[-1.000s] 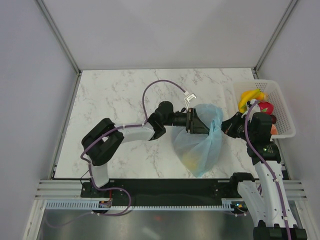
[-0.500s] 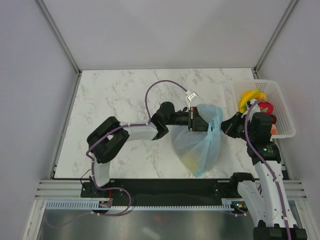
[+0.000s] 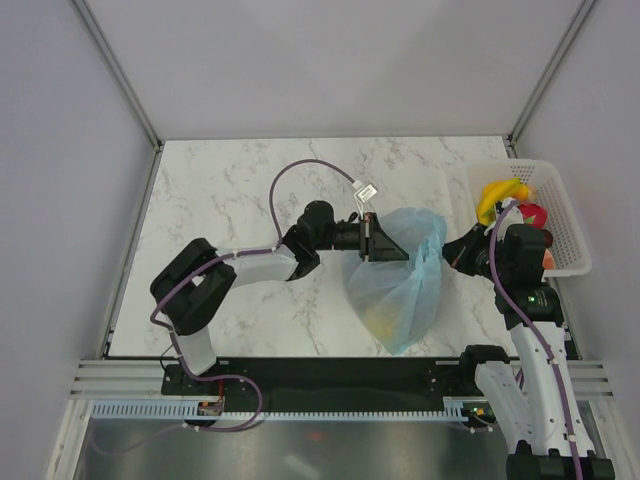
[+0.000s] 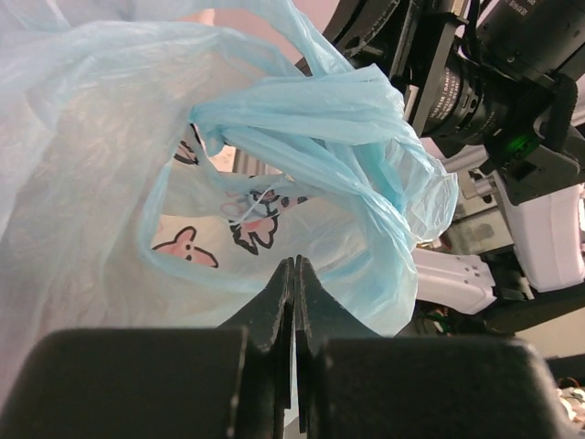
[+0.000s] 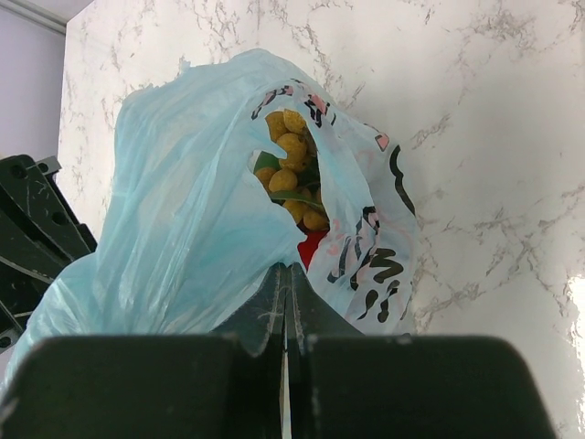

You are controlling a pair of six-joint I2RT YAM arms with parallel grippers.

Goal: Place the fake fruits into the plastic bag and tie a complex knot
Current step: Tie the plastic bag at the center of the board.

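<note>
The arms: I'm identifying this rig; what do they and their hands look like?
The left arm and right arm have white shells, black joints. A purple cable runs along each; the left's bears a white tag. The left hand and right hand are black with tapered fingers.

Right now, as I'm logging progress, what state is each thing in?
plastic bag, gaping, fruit inside, pinched by the right gripper only.
left gripper, shut and empty, near plastic bag.
right gripper, shut on plastic bag.
tan round cluster, inside the bag.
bananas, in the mesh basket.
dragon fruit, in the mesh basket.
mesh basket, upright, holding fruit.
</note>
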